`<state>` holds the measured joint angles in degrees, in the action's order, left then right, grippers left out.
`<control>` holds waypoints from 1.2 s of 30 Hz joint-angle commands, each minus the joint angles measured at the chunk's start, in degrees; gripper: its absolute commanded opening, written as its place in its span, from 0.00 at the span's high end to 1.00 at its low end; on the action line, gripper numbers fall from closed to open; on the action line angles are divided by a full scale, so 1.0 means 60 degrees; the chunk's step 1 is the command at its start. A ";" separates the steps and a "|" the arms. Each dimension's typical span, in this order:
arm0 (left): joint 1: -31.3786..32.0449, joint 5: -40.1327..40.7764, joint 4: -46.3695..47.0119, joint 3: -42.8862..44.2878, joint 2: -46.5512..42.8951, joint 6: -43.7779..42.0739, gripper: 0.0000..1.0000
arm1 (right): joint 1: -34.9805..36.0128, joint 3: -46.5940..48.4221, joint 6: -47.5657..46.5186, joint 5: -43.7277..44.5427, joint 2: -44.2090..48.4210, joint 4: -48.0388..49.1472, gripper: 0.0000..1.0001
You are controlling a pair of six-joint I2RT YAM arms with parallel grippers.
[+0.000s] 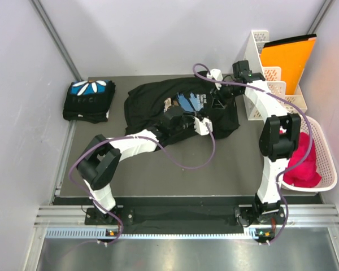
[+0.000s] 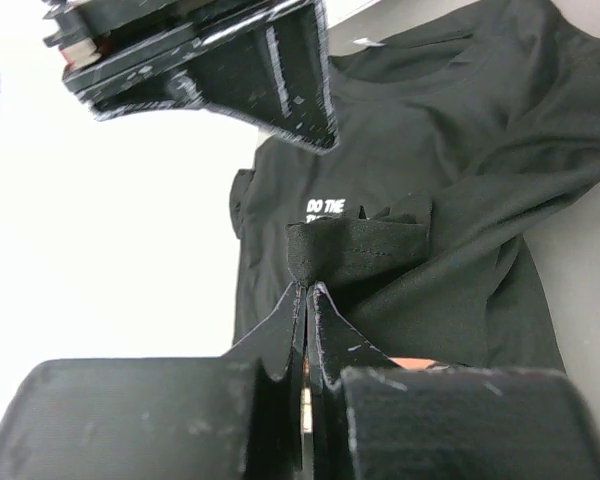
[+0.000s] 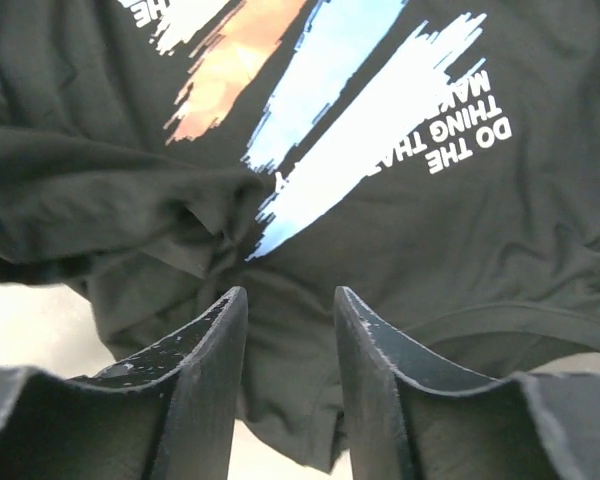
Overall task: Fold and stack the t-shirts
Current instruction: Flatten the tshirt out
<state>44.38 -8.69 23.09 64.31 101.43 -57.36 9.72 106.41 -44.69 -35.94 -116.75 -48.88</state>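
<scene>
Left hand (image 2: 307,292) reaches forward and low, jaws closed on a pinched fold of the soft, crumpled black brush-stroke-print t-shirt (image 1: 150,101). Right hand (image 3: 290,300) points down over the print, jaws parted, gripping nothing. Folded black petal-print t-shirt (image 1: 89,100) lies well left of the 2 hands.

we see the spread t-shirt (image 1: 181,107) as soft black cloth, matt and creased, its brush-stroke print flat, with ragged edges. the folded t-shirt (image 1: 89,100) is the same matt black cloth. the right end effector (image 3: 290,300) looks like hard black plastic, dull and grainy, scuffed pale along its edges. the left end effector (image 2: 307,295) looks alike, scratched white. the tabletop (image 1: 175,175) is dark grey and matt. the basket (image 1: 326,164) is white perforated plastic, and the pink cloth (image 1: 306,168) in it looks soft and matt. the rail (image 1: 62,214) looks like ribbed silver metal.
</scene>
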 commanded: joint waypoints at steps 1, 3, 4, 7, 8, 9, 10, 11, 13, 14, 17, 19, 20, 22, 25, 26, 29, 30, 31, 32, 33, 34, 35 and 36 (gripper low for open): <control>-0.0073 0.0378 0.0224 -0.0143 -0.0703 -0.0005 1.00 | -0.0242 -0.0010 0.0065 0.0000 0.0751 0.0398 0.58; -0.0073 0.0408 0.0209 -0.0260 -0.0805 -0.0019 1.00 | -0.0257 -0.0317 -0.0182 -0.0220 0.0854 0.0311 0.57; -0.0073 0.0408 0.0223 -0.0289 -0.0835 -0.0005 1.00 | -0.0257 -0.0449 -0.0286 -0.0322 0.0869 0.0310 0.57; -0.0073 0.0408 0.0194 -0.0319 -0.0908 -0.0049 1.00 | -0.0257 -0.0947 -0.0593 -0.0790 0.0899 0.0266 0.55; -0.0073 0.0422 0.0151 -0.0304 -0.0894 -0.0034 1.00 | -0.0271 -0.1107 -0.0696 -0.1198 0.0899 0.0165 0.54; -0.0073 0.0423 0.0150 -0.0289 -0.0937 -0.0063 1.00 | -0.0272 -0.1196 -0.0798 -0.1405 0.0884 0.0149 0.50; -0.0073 0.0423 0.0136 -0.0275 -0.0923 -0.0078 1.00 | -0.0272 -0.1255 -0.0814 -0.1624 0.0869 0.0135 0.48; -0.0073 0.0452 0.0107 -0.0260 -0.0938 -0.0078 1.00 | -0.0257 -0.1328 -0.0799 -0.2091 0.0855 0.0105 0.47; -0.0073 0.0467 0.0107 -0.0246 -0.0967 -0.0093 1.00 | -0.0257 -0.1358 -0.0669 -0.2416 0.0753 0.0178 0.46; -0.0073 0.0481 0.0106 -0.0245 -0.0967 -0.0093 1.00 | -0.0242 -0.1373 -0.0522 -0.2621 0.0723 0.0367 0.46; -0.0073 0.0467 0.0063 -0.0245 -0.1011 -0.0093 1.00 | -0.0169 -0.1416 -0.0317 -0.2711 0.0533 0.0733 0.45; -0.0073 0.0423 0.0019 -0.0275 -0.1040 -0.0078 1.00 | -0.0154 -0.1490 -0.0039 -0.2652 0.0445 0.1056 0.45; -0.0073 0.0408 0.0019 -0.0289 -0.1055 -0.0107 1.00 | -0.0154 -0.1490 0.0035 -0.2652 0.0401 0.1289 0.45; -0.0073 0.0364 0.0004 -0.0304 -0.1069 -0.0107 1.00 | -0.0140 -0.1446 0.0226 -0.2637 0.0269 0.1481 0.45; -0.0073 0.0320 0.0018 -0.0304 -0.1070 -0.0107 1.00 | -0.0067 -0.1271 0.0109 -0.2637 0.0079 0.1512 0.45; -0.0073 0.0320 0.0033 -0.0275 -0.1055 -0.0107 1.00 | -0.0023 -0.1183 0.0109 -0.2608 0.0064 0.1526 0.45; -0.0073 0.0335 0.0106 -0.0246 -0.1026 -0.0093 1.00 | 0.0109 -0.0949 0.0574 -0.2812 -0.0039 0.1584 0.44; -0.0073 0.0335 0.0106 -0.0231 -0.1026 -0.0093 1.00 | 0.0109 -0.0890 0.0781 -0.2871 -0.0111 0.1657 0.44; -0.0073 0.0320 0.0121 -0.0231 -0.1026 -0.0093 1.00 | 0.0124 -0.0831 0.0899 -0.2959 -0.0141 0.1687 0.45; -0.0073 0.0320 0.0121 -0.0245 -0.1026 -0.0078 1.00 | 0.0167 -0.0816 0.1190 -0.3003 -0.0156 0.1861 0.45; -0.0073 0.0306 0.0121 -0.0231 -0.1026 -0.0093 1.00 | 0.0182 -0.0845 0.1352 -0.3004 -0.0098 0.2008 0.45; -0.0073 0.0334 0.0121 -0.0245 -0.1011 -0.0093 1.00 | 0.0197 -0.0889 0.1557 -0.2858 -0.0069 0.2387 0.45; -0.0073 0.0320 0.0136 -0.0260 -0.1025 -0.0093 1.00 | 0.0226 -0.0947 0.1806 -0.2770 -0.0054 0.2535 0.45; -0.0073 0.0320 0.0136 -0.0275 -0.1026 -0.0093 1.00 | 0.0255 -0.0977 0.1924 -0.2682 -0.0025 0.2682 0.45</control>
<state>44.23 -6.52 22.20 62.54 97.97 -57.63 10.13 98.37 -38.41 -50.57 -117.82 -39.31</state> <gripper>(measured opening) 0.012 0.552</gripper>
